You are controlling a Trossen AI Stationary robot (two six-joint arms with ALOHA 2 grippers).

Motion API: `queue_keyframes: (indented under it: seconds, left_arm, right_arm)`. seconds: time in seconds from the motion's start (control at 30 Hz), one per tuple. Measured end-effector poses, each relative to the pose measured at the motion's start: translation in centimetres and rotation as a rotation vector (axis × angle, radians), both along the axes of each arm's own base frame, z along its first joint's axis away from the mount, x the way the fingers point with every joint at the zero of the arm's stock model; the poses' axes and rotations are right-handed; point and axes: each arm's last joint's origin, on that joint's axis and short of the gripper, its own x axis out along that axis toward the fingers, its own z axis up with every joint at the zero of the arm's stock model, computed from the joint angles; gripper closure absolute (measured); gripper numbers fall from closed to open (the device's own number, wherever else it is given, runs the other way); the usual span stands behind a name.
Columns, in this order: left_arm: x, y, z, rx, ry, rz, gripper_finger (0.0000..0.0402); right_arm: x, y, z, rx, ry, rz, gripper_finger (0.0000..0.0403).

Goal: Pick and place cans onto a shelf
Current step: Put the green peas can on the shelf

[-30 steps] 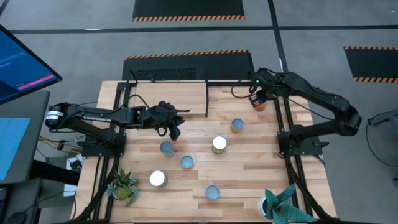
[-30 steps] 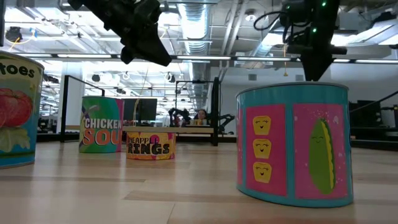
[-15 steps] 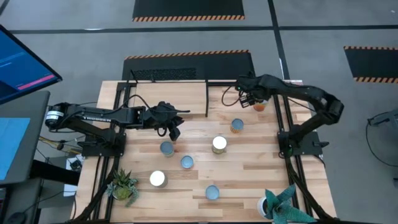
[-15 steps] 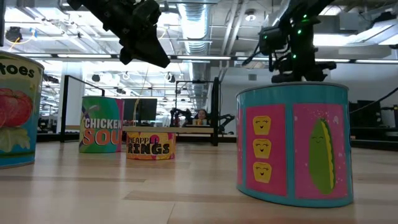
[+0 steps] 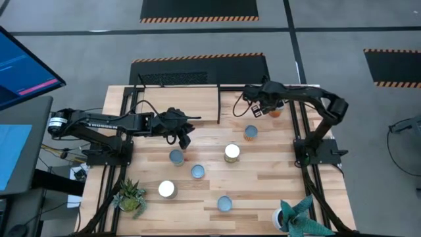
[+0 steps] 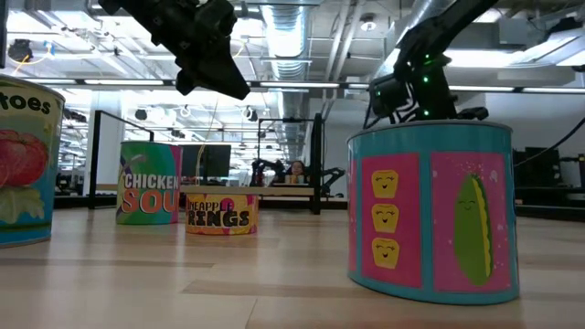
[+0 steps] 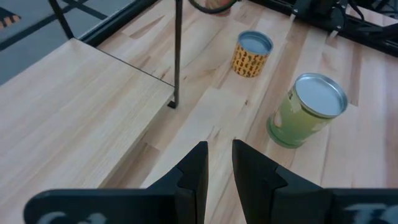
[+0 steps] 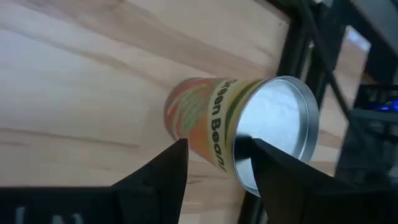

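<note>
— So where did we see the green beans can [image 8: 239, 127]?
— At the table's far right, beside the black frame, upright. The right gripper [image 8: 214, 163] stood open near it; the left gripper [image 7: 217, 163], narrowly parted, held nothing.

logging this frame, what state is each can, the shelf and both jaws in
left gripper: above the table near the shelf, jaws nearly closed, holding nothing
right gripper: jaws open, facing the green beans can, not gripping it
green beans can: standing near the table's right back edge
pineapple rings can: upright on the table
yellow-green can: upright, silver top
shelf: light wood panel, no cans on it
</note>
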Motion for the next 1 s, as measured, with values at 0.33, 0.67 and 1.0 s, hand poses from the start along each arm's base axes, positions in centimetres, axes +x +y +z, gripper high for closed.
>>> queue_keyframes:
  seconds: [0.33,0.67,1.0]
  left_arm:
    - [0.0,0.0,0.0,-0.003,0.000,-0.004,0.0340]
    - [-0.1,0.0,-0.1,0.000,0.019,-0.010,0.0340]
    - [-0.1,-0.4,-0.2,-0.057,0.023,-0.097,0.0340]
  right_arm:
    - [0.4,0.9,0.3,-0.007,-0.006,0.021,0.0320]
    - [1.2,3.5,1.8,-0.038,-0.074,0.099,0.0397]
    - [2.1,8.2,7.7,-0.220,-0.352,0.135,0.0400]
